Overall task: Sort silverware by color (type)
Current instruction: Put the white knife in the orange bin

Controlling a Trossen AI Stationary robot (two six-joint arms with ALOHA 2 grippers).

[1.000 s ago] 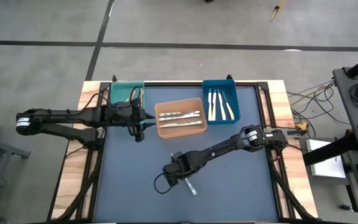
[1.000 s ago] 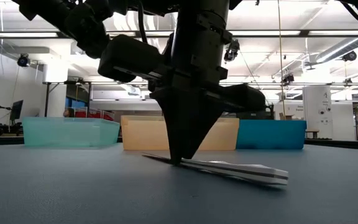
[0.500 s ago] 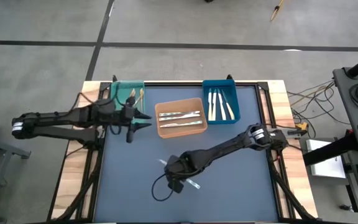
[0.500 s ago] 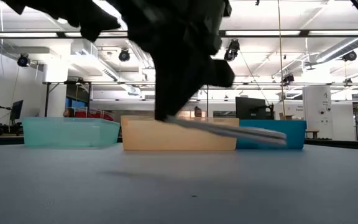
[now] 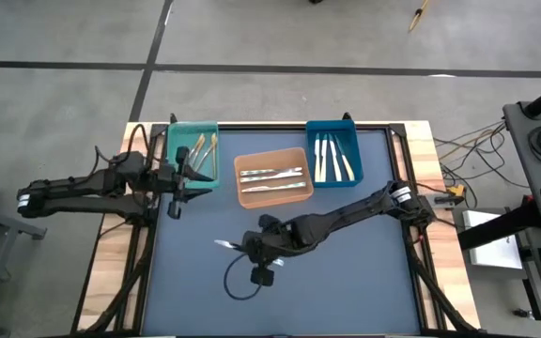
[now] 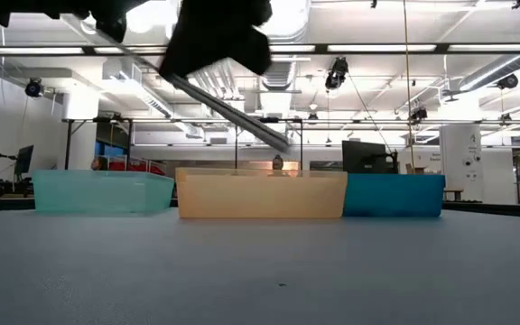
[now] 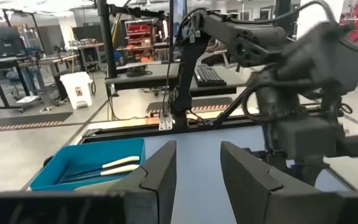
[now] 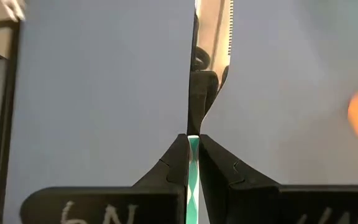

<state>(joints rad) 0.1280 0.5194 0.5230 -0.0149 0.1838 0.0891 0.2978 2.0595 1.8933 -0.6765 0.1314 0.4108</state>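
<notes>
Bins: three, in a row along the table's [image 5: 364, 282] far edge: a teal bin [image 5: 193, 155] at the left, an orange bin [image 5: 272, 176] in the middle, a blue bin [image 5: 332, 152] at the right.
Silverware in teal bin: about three gold pieces [image 5: 201, 148]; the exact count is hard to read.
Silverware in orange bin: three silver pieces [image 5: 272, 178], lying lengthwise, one beside the other.
Silverware in blue bin: about four cream-handled pieces [image 5: 332, 158], side by side.
Silverware on the table: none lying loose.
Knife: one silver knife [image 5: 228, 245], lifted clear of the table near the middle, slightly toward the near-left; in the low view it slants above the bins [image 6: 233, 112].
Right gripper: the right gripper [image 5: 252, 248] hangs over the table's middle, clamped on the knife. In the right wrist view the two fingers [image 8: 178, 163] press together near the knife's middle, and the serrated blade [image 8: 214, 28] runs straight out ahead of the tips.
Knife relative to jaws: pinched edge-on between them near its middle, the blade sticking out past them toward the table's left edge, the handle out the other side.
Left gripper: the left gripper [image 5: 178, 180] is at the table's left edge, just beside the teal bin's near side; its fingers [image 7: 163, 171] stand apart with nothing between them.
</notes>
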